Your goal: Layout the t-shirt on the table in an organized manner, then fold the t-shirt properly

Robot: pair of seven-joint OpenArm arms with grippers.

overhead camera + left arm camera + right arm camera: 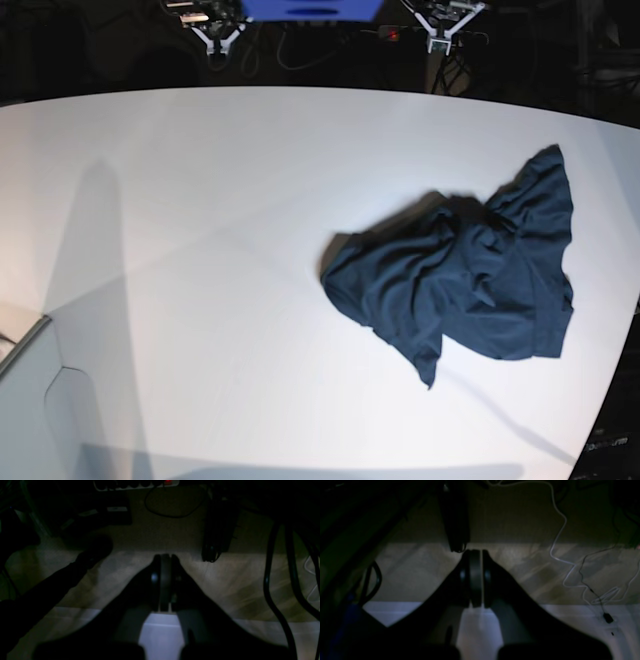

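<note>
T-shirt lies crumpled, well apart from both grippers

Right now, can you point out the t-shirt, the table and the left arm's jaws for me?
t-shirt (470, 275): base view, middle of the crumpled navy cloth.
table (200, 250): base view, bare white top.
left gripper (165, 557): left wrist view, tips of the closed jaws.

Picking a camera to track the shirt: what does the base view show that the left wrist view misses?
Only the base view shows the t-shirt, crumpled on the white table. Only the left wrist view shows the left hand close up, closed and empty, over a dim floor with cables. Both share the table's white surface.
</note>
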